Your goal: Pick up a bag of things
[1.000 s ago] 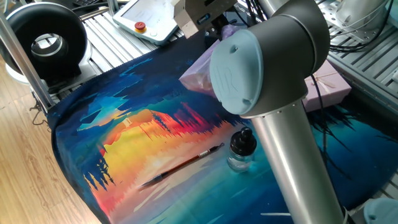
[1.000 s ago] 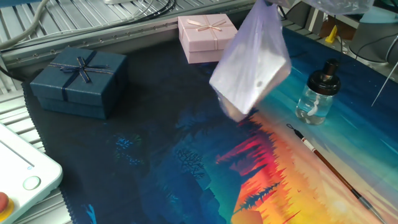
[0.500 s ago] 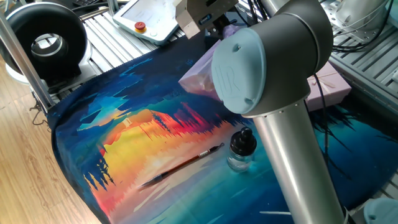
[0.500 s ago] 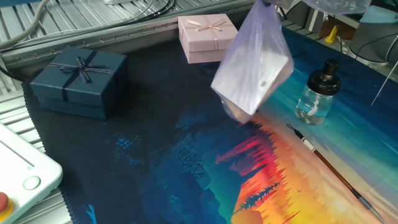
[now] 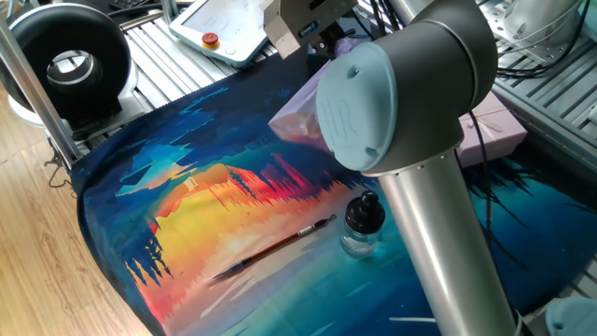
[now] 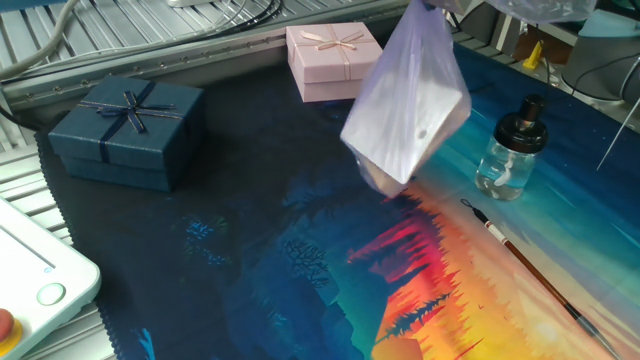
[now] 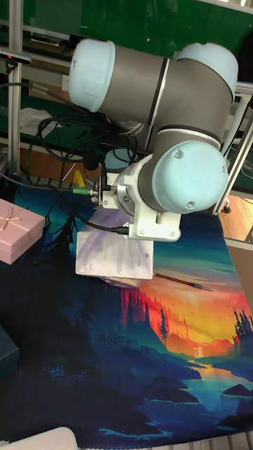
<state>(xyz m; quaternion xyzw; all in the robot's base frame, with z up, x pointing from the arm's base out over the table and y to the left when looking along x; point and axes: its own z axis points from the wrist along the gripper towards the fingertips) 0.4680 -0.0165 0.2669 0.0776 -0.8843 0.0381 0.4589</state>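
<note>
The bag of things [image 6: 405,110] is a pale lilac translucent plastic bag, lumpy, hanging by its pinched top over the painted mat [image 6: 250,250]. Its bottom corner is just above or brushing the mat; I cannot tell which. My gripper [image 5: 331,44] holds the bag's neck from above, shut on it, with the fingers mostly hidden by the wrist and the plastic. In one fixed view the bag [image 5: 297,112] shows only partly behind the arm's big grey joint. In the tall fixed view the bag [image 7: 112,256] hangs below the wrist, and the gripper itself is hidden.
A pink gift box [image 6: 333,60] with a bow stands just behind the bag, and a navy gift box [image 6: 125,130] sits at the left. A glass bottle [image 6: 510,150] with a black cap and a paintbrush [image 6: 520,260] lie to the right. A teach pendant [image 5: 224,28] rests beyond the mat's edge.
The hanging bag has shifted very slightly to the right and turned a little. The arm and the other objects have stayed put.
</note>
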